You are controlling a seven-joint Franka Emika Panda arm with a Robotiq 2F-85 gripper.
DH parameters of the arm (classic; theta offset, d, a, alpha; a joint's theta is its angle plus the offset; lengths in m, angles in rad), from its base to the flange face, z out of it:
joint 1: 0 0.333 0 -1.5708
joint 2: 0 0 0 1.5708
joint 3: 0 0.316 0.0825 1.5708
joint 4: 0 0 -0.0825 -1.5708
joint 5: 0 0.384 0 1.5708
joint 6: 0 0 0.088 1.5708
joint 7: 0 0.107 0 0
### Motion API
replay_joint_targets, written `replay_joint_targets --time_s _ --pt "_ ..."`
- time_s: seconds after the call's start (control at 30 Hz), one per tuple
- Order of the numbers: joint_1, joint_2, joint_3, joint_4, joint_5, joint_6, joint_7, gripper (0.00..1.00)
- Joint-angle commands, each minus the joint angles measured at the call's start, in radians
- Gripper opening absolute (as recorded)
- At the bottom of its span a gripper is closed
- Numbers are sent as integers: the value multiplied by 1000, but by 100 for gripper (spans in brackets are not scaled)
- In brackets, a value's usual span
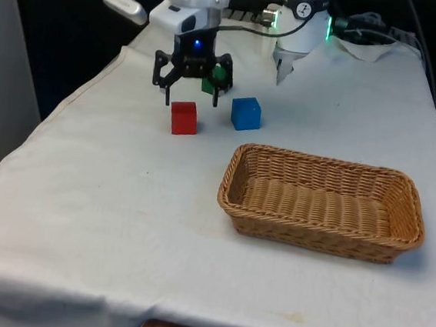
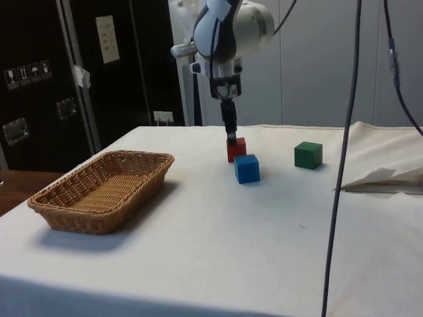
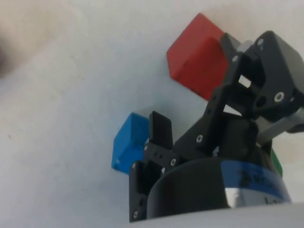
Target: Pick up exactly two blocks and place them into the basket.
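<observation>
So the end effector (image 1: 191, 89) is hanging just above and slightly behind the red block (image 1: 184, 118). In the front view the block sits at about 6 o'clock from the fingertips, really close, and in the side view it looks almost directly under them. My guess is the next move is basically a short straight drop onto it.

It's a cube, so no long axis to worry about. The fingers are spread wide, nothing held, not touching anything that I can see.

The blue block (image 1: 246, 113) is just beside the red one, around 3 o'clock from it in the front view. The green block (image 2: 308, 154) sits farther back on the surface. The basket (image 1: 411, 199) has no blocks in it yet.
</observation>
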Motion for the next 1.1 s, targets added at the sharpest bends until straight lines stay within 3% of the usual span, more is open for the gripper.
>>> replay_joint_targets --time_s 0.0,0.07,0.1,0.13,0.4,0.43,0.47,0.5,1.07 --pt "-12 6 13 1 20 19 -25 100" --pt "-13 20 14 1 38 33 -44 100" --pt "-2 22 0 3 25 18 -30 100" --pt "-13 26 15 1 45 38 -52 100" --pt "-14 79 25 6 117 70 -103 100" --pt "-2 79 9 4 101 56 -89 100" --pt "-16 92 30 9 125 76 -105 100" --pt "-16 98 31 10 129 78 -107 100" --pt "-2 114 8 19 132 71 -103 100"
